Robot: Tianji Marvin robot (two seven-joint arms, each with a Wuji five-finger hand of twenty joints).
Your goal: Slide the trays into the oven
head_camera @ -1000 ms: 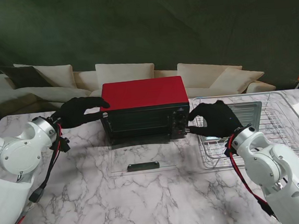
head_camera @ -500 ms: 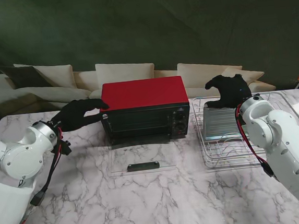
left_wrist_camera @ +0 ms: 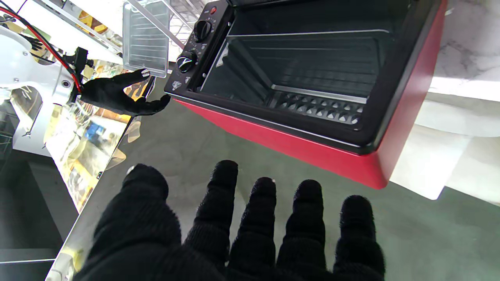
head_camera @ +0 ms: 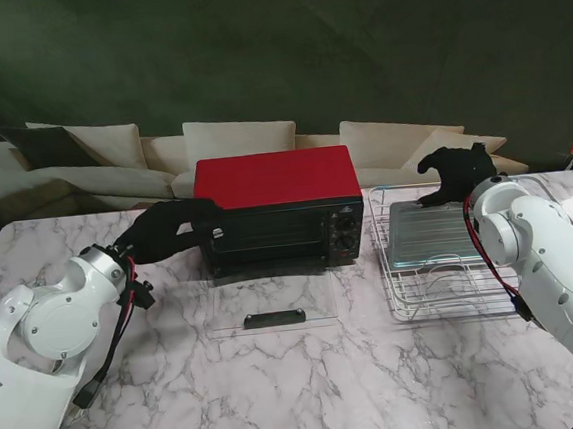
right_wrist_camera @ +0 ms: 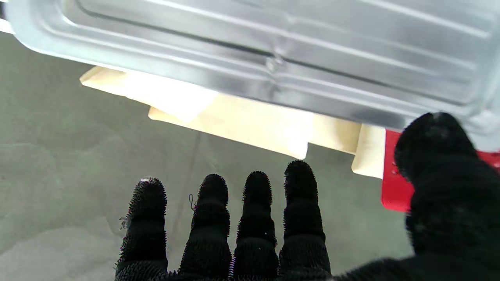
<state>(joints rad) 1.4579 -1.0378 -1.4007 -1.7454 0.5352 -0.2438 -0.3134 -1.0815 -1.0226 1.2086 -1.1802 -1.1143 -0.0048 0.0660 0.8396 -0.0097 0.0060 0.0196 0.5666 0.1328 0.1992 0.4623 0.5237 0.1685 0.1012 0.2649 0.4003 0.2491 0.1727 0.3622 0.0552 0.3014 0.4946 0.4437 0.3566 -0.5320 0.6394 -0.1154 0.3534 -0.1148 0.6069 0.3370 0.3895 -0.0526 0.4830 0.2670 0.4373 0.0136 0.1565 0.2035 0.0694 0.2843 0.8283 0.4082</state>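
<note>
The red-topped oven [head_camera: 274, 180] stands at the middle of the table with its glass door [head_camera: 271, 298] folded down flat toward me. Its dark cavity [left_wrist_camera: 297, 70] holds no tray. A silver baking tray [head_camera: 434, 232] lies on a wire rack [head_camera: 444, 296] to the right of the oven. My left hand [head_camera: 172, 229] is open, fingers spread [left_wrist_camera: 263, 203], beside the oven's left front corner. My right hand [head_camera: 458, 171] is open over the tray's far edge [right_wrist_camera: 273, 43], thumb [right_wrist_camera: 441, 175] close to the rim and holding nothing.
The door's black handle [head_camera: 274, 319] lies on the marble table [head_camera: 282, 396] nearer to me. The oven's knobs [left_wrist_camera: 186, 60] are on the right end of its front, facing me. A cream sofa [head_camera: 240, 138] runs behind the table.
My right hand left the oven's knob side, sank and swung right to the far edge of the tray. My left hand moved slightly toward me at the oven's left front corner.
</note>
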